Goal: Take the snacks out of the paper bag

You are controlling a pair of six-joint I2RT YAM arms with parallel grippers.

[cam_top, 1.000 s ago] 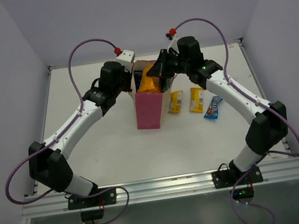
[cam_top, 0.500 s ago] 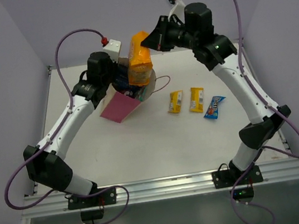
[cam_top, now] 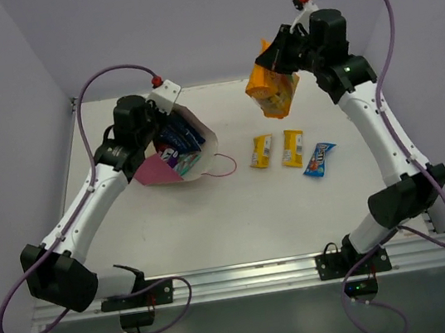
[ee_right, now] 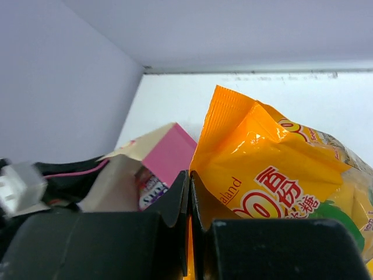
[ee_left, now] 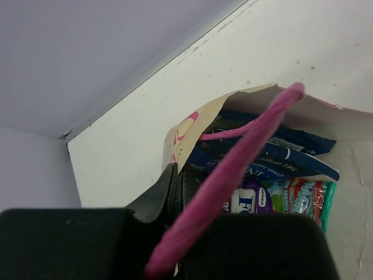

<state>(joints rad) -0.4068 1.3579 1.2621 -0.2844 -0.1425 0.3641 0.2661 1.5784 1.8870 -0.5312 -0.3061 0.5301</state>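
The paper bag [cam_top: 156, 173] lies tipped on the table with its mouth to the right, one cord handle [cam_top: 224, 164] on the table. My left gripper [cam_top: 164, 135] is shut on the bag's rim [ee_left: 189, 127]. In the left wrist view [ee_left: 175, 182] dark blue bags [ee_left: 262, 154], a purple packet [ee_left: 256, 198] and a green packet [ee_left: 309, 195] lie inside. My right gripper [cam_top: 268, 62] is shut on the top edge of the orange-yellow packet [cam_top: 272, 92] and holds it high above the table's far right. The right wrist view [ee_right: 189, 186] shows the packet [ee_right: 274, 175] and the bag [ee_right: 169, 154] beyond.
Two small yellow packets [cam_top: 262, 150] [cam_top: 292, 147] and a small blue packet [cam_top: 317, 159] lie in a row on the table right of the bag. The back wall and table rim stand close behind both grippers.
My right gripper lifted the orange-yellow packet out of the bag and carried it up and to the right. My left gripper tipped the bag over and pulled it left.
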